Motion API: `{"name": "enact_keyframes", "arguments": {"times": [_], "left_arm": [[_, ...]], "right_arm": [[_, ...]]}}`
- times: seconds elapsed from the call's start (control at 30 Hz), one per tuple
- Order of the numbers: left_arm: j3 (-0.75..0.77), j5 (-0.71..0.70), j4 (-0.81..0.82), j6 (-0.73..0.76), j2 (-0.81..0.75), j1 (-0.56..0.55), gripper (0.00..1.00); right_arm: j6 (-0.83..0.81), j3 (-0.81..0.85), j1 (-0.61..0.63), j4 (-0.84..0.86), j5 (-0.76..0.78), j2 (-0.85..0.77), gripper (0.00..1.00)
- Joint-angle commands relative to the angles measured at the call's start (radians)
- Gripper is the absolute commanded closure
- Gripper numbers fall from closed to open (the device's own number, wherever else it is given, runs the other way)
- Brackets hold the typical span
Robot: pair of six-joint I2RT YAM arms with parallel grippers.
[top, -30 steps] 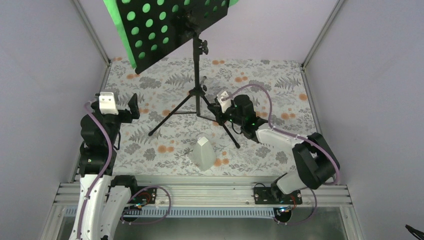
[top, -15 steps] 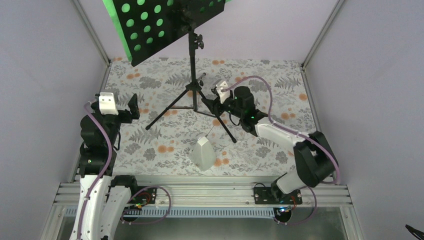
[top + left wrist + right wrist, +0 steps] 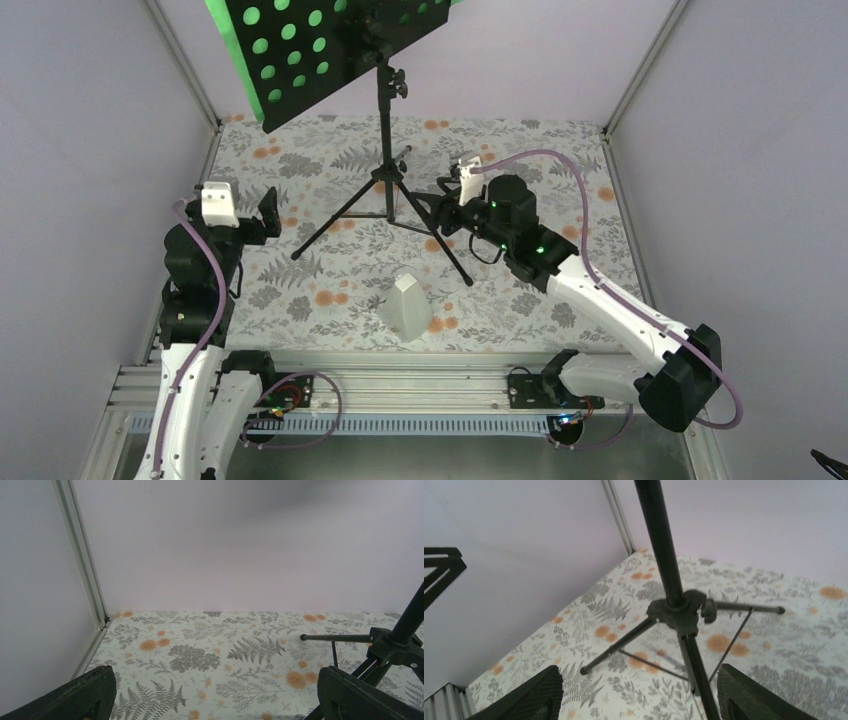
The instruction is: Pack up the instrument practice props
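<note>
The black tripod music stand [image 3: 385, 178] stands upright at the back of the table. Its round-holed desk [image 3: 330, 45] is tilted at the top, with green sheet-music pages [image 3: 222, 25] behind it. The small white pyramid metronome [image 3: 405, 305] sits near the front edge. My right gripper [image 3: 443, 210] is open just right of the tripod's near right leg. In the right wrist view the stand's hub [image 3: 679, 610] and that leg [image 3: 696, 675] lie ahead between the spread fingers [image 3: 531, 695], untouched. My left gripper [image 3: 265, 218] hangs open and empty at the left; the tripod hub [image 3: 395, 645] shows at its right.
A fern-and-orange-flower printed mat [image 3: 540, 150] covers the table. White walls with metal corner posts [image 3: 185, 75] close in the left, back and right. An aluminium rail [image 3: 400, 385] runs along the front edge by the arm bases.
The stand shifted left and back with the right gripper shut on its leg. That gripper then opened, let go and rose. The left arm stayed put.
</note>
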Motion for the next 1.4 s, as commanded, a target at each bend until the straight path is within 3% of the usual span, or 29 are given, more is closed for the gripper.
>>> {"name": "enact_keyframes", "arguments": {"times": [0.0, 0.13, 0.37, 0.5, 0.63, 0.83, 1.03, 1.37], "left_arm": [[-0.002, 0.006, 0.009, 0.001, 0.002, -0.001, 0.0], [0.0, 0.008, 0.007, 0.0, 0.017, -0.001, 0.0], [0.003, 0.009, 0.002, -0.002, 0.03, -0.002, 0.0], [0.006, 0.016, 0.001, -0.004, 0.043, -0.004, 0.0], [0.007, 0.019, -0.003, -0.004, 0.053, -0.012, 0.0], [0.003, 0.013, -0.004, -0.002, 0.056, -0.014, 0.0], [0.011, 0.032, -0.01, -0.002, 0.073, -0.019, 0.0], [0.005, 0.033, -0.011, -0.004, 0.066, -0.028, 0.0]], "right_arm": [[0.112, 0.015, 0.06, -0.17, 0.079, 0.034, 0.3], [0.308, -0.022, 0.185, -0.236, 0.126, 0.019, 0.37], [0.596, -0.074, 0.429, -0.294, 0.255, -0.045, 0.34], [0.722, -0.041, 0.525, -0.436, 0.394, -0.033, 0.32], [0.857, -0.021, 0.596, -0.546, 0.513, 0.003, 0.37], [0.909, 0.089, 0.613, -0.66, 0.595, 0.104, 0.32], [0.93, 0.144, 0.65, -0.712, 0.68, 0.148, 0.21], [0.905, 0.206, 0.651, -0.734, 0.723, 0.266, 0.28]]}}
